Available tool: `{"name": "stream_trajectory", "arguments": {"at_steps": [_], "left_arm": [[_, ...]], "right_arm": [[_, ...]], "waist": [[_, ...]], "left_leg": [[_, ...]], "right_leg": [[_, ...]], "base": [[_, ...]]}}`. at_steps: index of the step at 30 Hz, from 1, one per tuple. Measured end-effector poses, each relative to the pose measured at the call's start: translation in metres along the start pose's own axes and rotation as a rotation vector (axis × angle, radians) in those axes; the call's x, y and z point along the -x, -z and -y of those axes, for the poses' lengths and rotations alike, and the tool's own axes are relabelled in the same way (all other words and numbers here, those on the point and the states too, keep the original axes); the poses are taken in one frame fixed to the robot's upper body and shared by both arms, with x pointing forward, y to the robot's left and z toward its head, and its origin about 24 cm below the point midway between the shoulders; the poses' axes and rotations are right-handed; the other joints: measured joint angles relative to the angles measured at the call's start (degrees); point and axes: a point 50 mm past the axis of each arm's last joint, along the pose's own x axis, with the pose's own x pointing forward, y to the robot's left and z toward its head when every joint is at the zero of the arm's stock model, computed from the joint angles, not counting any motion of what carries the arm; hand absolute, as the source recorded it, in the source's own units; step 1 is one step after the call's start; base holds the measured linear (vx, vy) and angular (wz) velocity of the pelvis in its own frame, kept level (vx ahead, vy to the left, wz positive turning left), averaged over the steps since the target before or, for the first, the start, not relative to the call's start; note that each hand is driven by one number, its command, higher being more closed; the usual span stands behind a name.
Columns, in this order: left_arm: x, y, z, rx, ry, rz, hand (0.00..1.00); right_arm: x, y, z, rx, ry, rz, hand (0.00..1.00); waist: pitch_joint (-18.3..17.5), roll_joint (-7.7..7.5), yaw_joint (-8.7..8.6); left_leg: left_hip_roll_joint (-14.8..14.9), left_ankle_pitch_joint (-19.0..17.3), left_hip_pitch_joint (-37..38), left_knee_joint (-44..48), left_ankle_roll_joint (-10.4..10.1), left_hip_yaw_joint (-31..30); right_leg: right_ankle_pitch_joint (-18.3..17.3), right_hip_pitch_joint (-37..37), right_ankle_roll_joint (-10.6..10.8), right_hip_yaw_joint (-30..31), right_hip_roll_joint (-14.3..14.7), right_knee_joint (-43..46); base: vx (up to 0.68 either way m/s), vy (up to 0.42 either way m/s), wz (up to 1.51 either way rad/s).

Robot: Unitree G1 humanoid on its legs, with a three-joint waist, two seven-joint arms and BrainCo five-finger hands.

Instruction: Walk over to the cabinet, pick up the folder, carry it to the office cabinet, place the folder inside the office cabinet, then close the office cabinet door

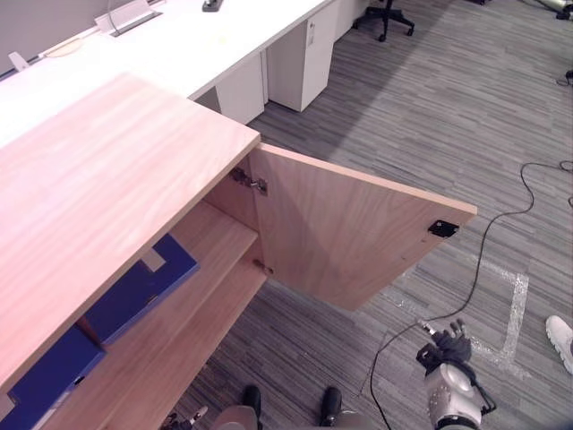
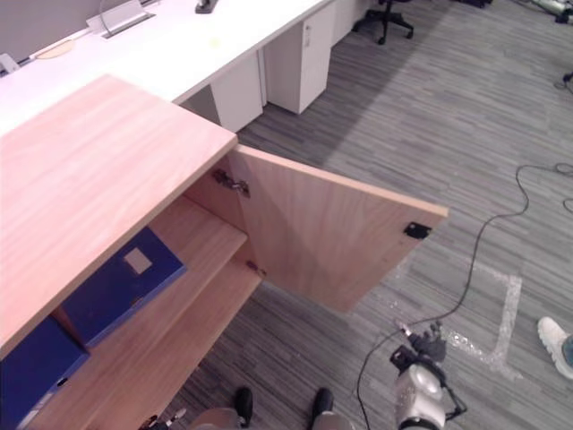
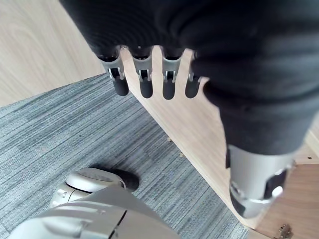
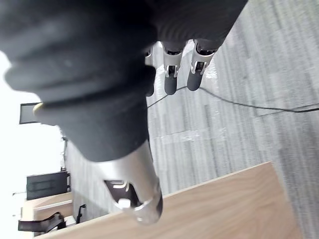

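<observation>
The right hand hangs low on the near right. Its fingers are loose and hold nothing. The left hand is low on the near left by the cabinet, straight and empty too. The blue folder lies on the shelf inside. The door stands open, swung out to the right. Its free edge is just past the right hand, so that hand looks best placed to push it shut.

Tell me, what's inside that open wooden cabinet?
A blue labelled folder and a second blue folder lie on the upper shelf. The cabinet's top hides whatever sits deeper in.
</observation>
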Motion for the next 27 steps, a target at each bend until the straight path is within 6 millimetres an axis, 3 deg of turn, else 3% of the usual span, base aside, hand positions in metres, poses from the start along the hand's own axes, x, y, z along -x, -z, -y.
{"name": "stream_trajectory", "arguments": {"at_steps": [10, 16, 27], "left_arm": [[0.001, 0.000, -0.002, -0.012, 0.003, 0.011, 0.00], [0.004, 0.012, -0.007, 0.013, -0.010, -0.017, 0.00], [0.008, 0.025, -0.009, 0.053, -0.007, -0.055, 0.00]], "right_arm": [[-0.018, -0.061, -0.033, 0.057, -0.104, 0.192, 0.00], [-0.027, -0.117, -0.067, 0.091, -0.186, 0.344, 0.00], [-0.042, -0.141, -0.076, 0.205, -0.242, 0.347, 0.00]], "waist": [[-0.3, -0.14, 0.59], [-0.3, -0.04, 1.35], [0.7, 0.72, 1.20]], "left_leg": [[-1.4, 2.4, 0.8, -2.2, 0.4, -2.9], [-1.5, 4.6, 0.9, -4.5, 0.1, -5.0], [-0.3, 7.6, 1.9, -7.8, -1.2, -7.0]], "right_leg": [[1.4, 2.0, -0.2, -2.3, -0.8, -1.7], [1.9, 2.3, -0.9, -4.0, -0.7, -1.7], [1.5, 2.6, -1.6, -4.1, 0.6, -2.0]], "base": [[-0.04, 0.027, 0.15], [-0.05, -0.008, 0.16], [-0.05, -0.027, 0.07]]}}
